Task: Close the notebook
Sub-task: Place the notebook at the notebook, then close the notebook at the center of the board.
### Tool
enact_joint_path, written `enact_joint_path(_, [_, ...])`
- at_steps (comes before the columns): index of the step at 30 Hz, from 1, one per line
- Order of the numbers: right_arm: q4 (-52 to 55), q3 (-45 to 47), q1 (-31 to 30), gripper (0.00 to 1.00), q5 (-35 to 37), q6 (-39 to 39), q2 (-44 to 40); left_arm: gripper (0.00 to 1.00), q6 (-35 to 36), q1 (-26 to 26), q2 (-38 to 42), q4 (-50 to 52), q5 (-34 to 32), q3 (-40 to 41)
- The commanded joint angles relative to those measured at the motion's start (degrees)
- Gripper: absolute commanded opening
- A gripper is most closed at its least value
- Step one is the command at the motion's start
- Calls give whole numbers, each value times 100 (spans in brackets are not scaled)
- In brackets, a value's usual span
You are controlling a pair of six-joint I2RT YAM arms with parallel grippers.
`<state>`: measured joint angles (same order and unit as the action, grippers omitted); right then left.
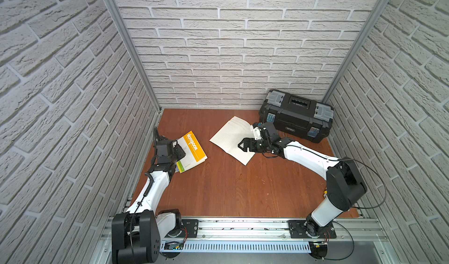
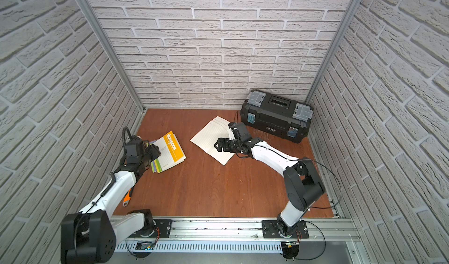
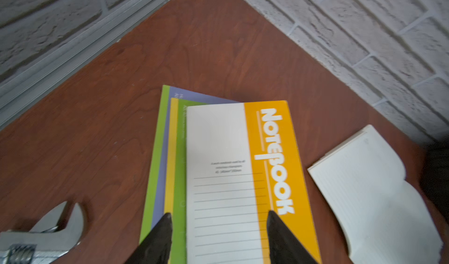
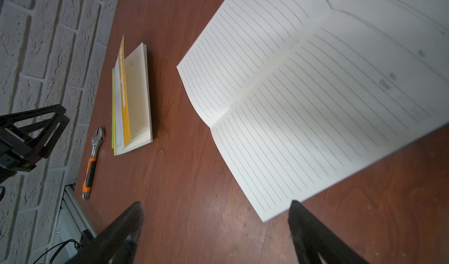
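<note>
Brick-pattern walls box in a red-brown wood tabletop [image 1: 230,190]. In both top views the open white lined-page notebook [image 1: 227,135] lies flat mid-table, far corner nr the black plastic toolbox [image 1: 295,116], w/ the right gripper [image 1: 240,145] low over its near half. The left gripper [image 1: 181,152] sits over a stack of notebooks topped by a yellow-and-white cover [image 1: 194,148] at the table's left side, well apart from the open one. An orange-handled steel wrench [image 2: 126,199] shows beside the left arm in a top view. Left wrist view: fingers spread, straddling the yellow cover, nothing pinched. Right wrist view: fingers spread too, empty, tips nr the open notebook's near corner. Its centre fold is clear, the pages at the far edge are fanned, & the stack's yellow cover looks slightly lifted off its pages. Handling, prob: thin, light, floppy paper w/ no stiff board, so it'll bend rather than swing, & may slide on the smooth wood. Best hold is the free outer edge of one half nr a corner, pinching the whole wad of sheets, then folding over the crease. A single sheet would likely crease or tear.
</note>
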<state>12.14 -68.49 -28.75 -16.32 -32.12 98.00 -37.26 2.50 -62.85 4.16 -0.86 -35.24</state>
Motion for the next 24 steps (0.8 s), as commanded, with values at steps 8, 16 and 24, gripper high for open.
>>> enact_joint_path(8, [-930,-210,-60,92,-84,-159,1225,56,-1083,-627,-1091,-1658,1669,-453])
enact_joint_path(16, [-986,-69,-60,92,-163,-286,1490,56,-1299,-1209,-1962,-1793,1230,-773])
enact_joint_path(24, [-965,124,-60,92,-164,-330,1671,55,-1863,-1562,-2929,-2669,1142,-864])
